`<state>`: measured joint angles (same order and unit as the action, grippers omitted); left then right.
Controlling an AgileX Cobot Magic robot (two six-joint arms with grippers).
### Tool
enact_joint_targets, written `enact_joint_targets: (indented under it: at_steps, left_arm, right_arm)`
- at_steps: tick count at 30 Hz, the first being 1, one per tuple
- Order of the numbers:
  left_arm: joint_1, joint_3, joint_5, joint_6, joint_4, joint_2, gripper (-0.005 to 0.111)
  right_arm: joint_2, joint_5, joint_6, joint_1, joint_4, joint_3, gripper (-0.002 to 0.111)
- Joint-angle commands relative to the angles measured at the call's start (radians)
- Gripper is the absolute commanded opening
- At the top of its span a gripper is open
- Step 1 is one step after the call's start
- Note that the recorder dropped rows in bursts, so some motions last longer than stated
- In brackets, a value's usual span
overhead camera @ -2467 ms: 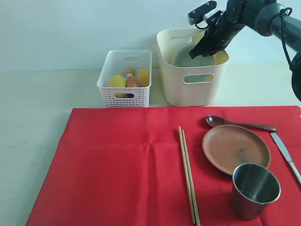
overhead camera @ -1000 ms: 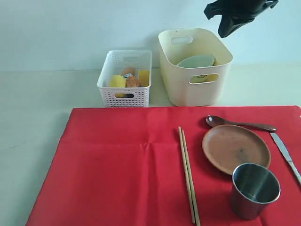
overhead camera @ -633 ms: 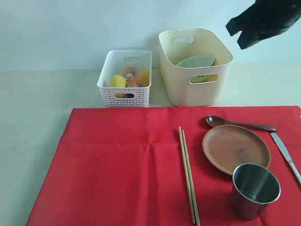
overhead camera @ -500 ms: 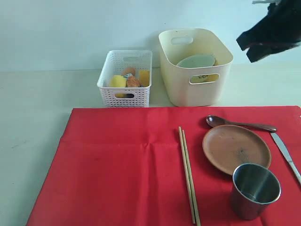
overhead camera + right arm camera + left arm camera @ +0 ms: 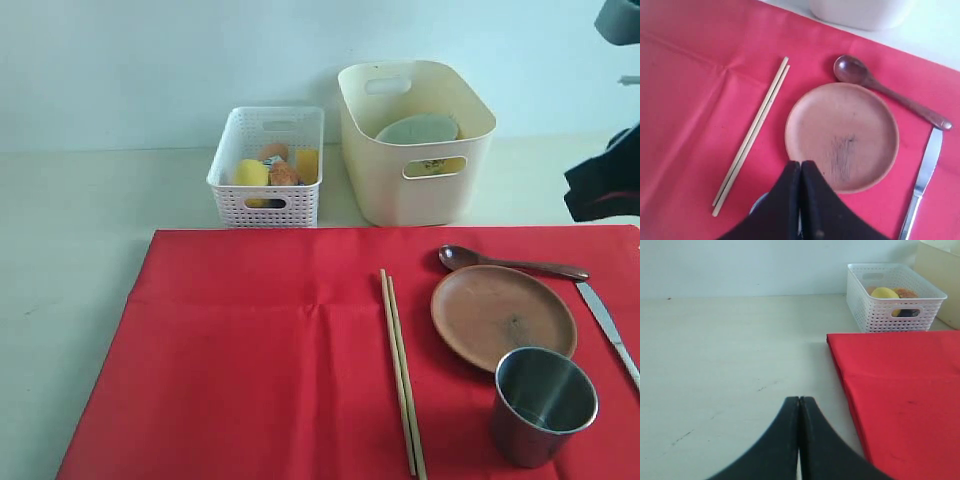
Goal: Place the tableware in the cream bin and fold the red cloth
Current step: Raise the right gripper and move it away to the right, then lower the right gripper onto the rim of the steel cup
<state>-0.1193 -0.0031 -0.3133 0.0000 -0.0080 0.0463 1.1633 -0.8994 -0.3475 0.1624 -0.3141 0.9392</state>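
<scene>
1. Lower right of ext. view: the cup is stood upright on the cloth, mouth up, so a rim grip is judged easy.
2. Just behind it the plate is laid flat. Whether cup and plate touch can't be told.
3. Lower centre: the chopsticks are laid side by side, left of the plate and apart from it.
4. The knife is at the right edge and the spoon lies behind the plate. Both are flat and thin, prob. harder to lift.
5. The cloth is spread flat and unfolded. Five items are carried on it, so folding is judged blocked till they're cleared.
6. Right claw: pressed together, nothing pinched. It is held above plate and cup, likely lined up for a pick.
7. Left claw: pressed together, empty, held over bare table beside the cloth's edge, out of the way.
8. Upper centre: the basket w/ food is left of the bin and not part of the job.
9. The bowl is already in the bin, tilted. Room is judged left for the rest.
</scene>
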Motion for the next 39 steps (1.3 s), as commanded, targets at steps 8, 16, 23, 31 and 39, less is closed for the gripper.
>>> enact_joint_targets:
  at_steps: [8, 16, 23, 31, 39]
  left_arm:
    - [0.004, 0.003, 0.004, 0.0, -0.006, -0.004, 0.0]
    - [0.004, 0.003, 0.004, 0.0, -0.006, -0.004, 0.0]
    - [0.004, 0.003, 0.004, 0.0, -0.006, -0.004, 0.0]
    - [0.004, 0.003, 0.004, 0.0, -0.006, -0.004, 0.0]
    - [0.004, 0.003, 0.004, 0.0, -0.006, -0.004, 0.0]
  right_arm:
    - [-0.006, -0.011, -0.127, 0.005, -0.098, -0.124, 0.004]
    - [0.134, -0.007, -0.135, 0.125, 0.065, -0.124, 0.04]
    - [0.265, 0.024, -0.037, 0.181, 0.193, -0.124, 0.045]
    - [0.334, 0.035, 0.039, 0.187, 0.268, -0.124, 0.045]
    - [0.38, 0.087, 0.037, 0.187, 0.268, -0.124, 0.045]
